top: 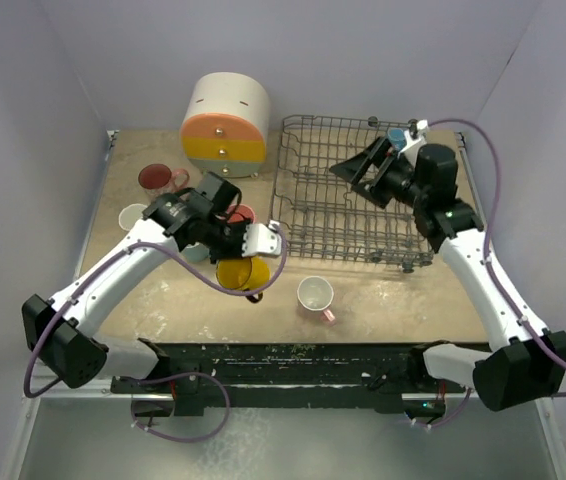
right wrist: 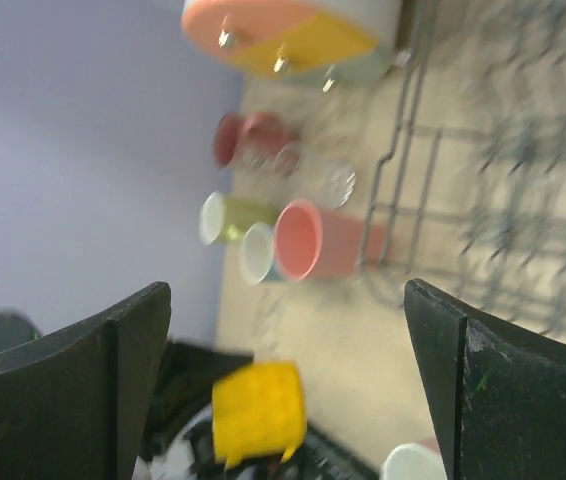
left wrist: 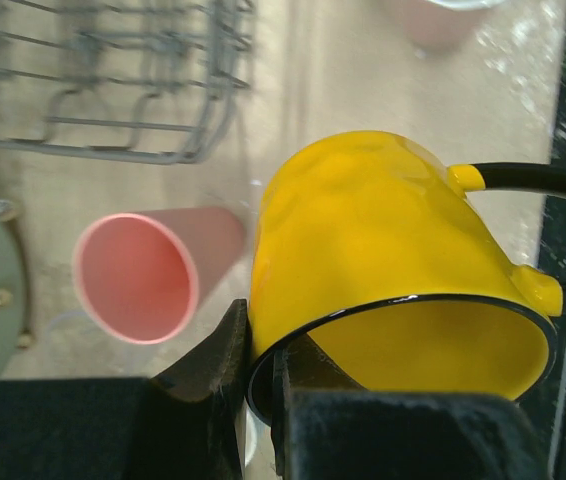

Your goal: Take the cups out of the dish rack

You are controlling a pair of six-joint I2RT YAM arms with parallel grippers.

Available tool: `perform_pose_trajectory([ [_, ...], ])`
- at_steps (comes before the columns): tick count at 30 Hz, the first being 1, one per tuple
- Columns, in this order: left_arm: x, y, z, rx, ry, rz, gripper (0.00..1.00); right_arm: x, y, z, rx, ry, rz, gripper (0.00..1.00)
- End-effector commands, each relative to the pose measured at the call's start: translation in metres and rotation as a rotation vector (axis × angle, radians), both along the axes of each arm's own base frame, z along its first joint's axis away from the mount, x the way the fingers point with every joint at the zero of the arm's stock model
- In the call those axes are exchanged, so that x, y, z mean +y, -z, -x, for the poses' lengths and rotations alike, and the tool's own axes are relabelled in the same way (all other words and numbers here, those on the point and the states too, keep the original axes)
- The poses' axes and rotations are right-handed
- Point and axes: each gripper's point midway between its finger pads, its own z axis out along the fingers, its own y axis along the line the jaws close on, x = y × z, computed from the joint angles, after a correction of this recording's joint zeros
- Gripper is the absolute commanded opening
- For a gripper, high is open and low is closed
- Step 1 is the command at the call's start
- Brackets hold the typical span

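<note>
- One yellow mug [left wrist: 393, 260], rim pinched by the left gripper [left wrist: 263, 370] — next, probably, set it upright on the table [top: 383, 310].
- Above the dish rack [top: 293, 180], right gripper [top: 356, 175] spread.

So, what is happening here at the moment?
The left gripper is shut on the rim of a yellow mug, held off the near left corner of the dish rack. The right gripper hangs open over the rack, where a blue cup shows. A salmon tumbler and a pink mug are on the table.
</note>
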Motion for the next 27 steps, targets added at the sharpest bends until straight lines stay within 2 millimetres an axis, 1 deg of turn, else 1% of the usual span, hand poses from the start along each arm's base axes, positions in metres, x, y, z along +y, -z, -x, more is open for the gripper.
perform_pose_trajectory([
  [1, -0.008, 0.028, 0.02, 0.047, 0.065, -0.107, 0.0, -0.061, 0.017, -0.029, 0.001, 0.122, 0.402, 1.0],
  [2, -0.013, 0.036, 0.023, 0.065, 0.077, -0.128, 0.0, -0.077, 0.021, -0.04, 0.018, 0.175, 0.469, 1.0],
  [4, -0.019, 0.053, 0.026, 0.109, 0.079, -0.166, 0.0, -0.099, 0.024, -0.063, 0.039, 0.243, 0.568, 1.0],
  [5, -0.022, 0.062, 0.027, 0.132, 0.08, -0.186, 0.0, -0.109, 0.018, -0.071, 0.029, 0.273, 0.599, 1.0],
  [6, -0.025, 0.07, 0.027, 0.153, 0.08, -0.2, 0.0, -0.118, 0.02, -0.082, 0.04, 0.298, 0.635, 1.0],
  [8, -0.032, 0.082, 0.023, 0.179, 0.08, -0.219, 0.0, -0.136, 0.013, -0.098, 0.027, 0.37, 0.703, 1.0],
  [11, -0.041, 0.1, 0.016, 0.191, 0.082, -0.237, 0.0, -0.154, 0.011, -0.123, 0.015, 0.422, 0.762, 1.0],
  [13, -0.045, 0.109, 0.012, 0.192, 0.082, -0.246, 0.0, -0.163, 0.018, -0.14, 0.031, 0.429, 0.799, 1.0],
  [14, -0.048, 0.113, 0.011, 0.195, 0.08, -0.253, 0.0, -0.169, 0.025, -0.149, 0.049, 0.43, 0.819, 1.0],
  [15, -0.05, 0.116, 0.009, 0.197, 0.078, -0.259, 0.0, -0.174, 0.026, -0.159, 0.049, 0.434, 0.835, 0.99],
  [21, -0.06, 0.131, 0.0, 0.18, 0.049, -0.295, 0.0, -0.205, 0.075, -0.206, 0.129, 0.441, 0.914, 0.96],
  [23, -0.063, 0.132, -0.004, 0.163, 0.039, -0.302, 0.1, -0.215, 0.094, -0.219, 0.158, 0.443, 0.933, 0.94],
  [26, -0.067, 0.124, -0.009, 0.154, 0.013, -0.298, 0.35, -0.222, 0.112, -0.237, 0.178, 0.444, 0.943, 0.92],
  [27, -0.068, 0.119, -0.01, 0.148, 0.009, -0.29, 0.46, -0.221, 0.118, -0.243, 0.178, 0.437, 0.943, 0.91],
])
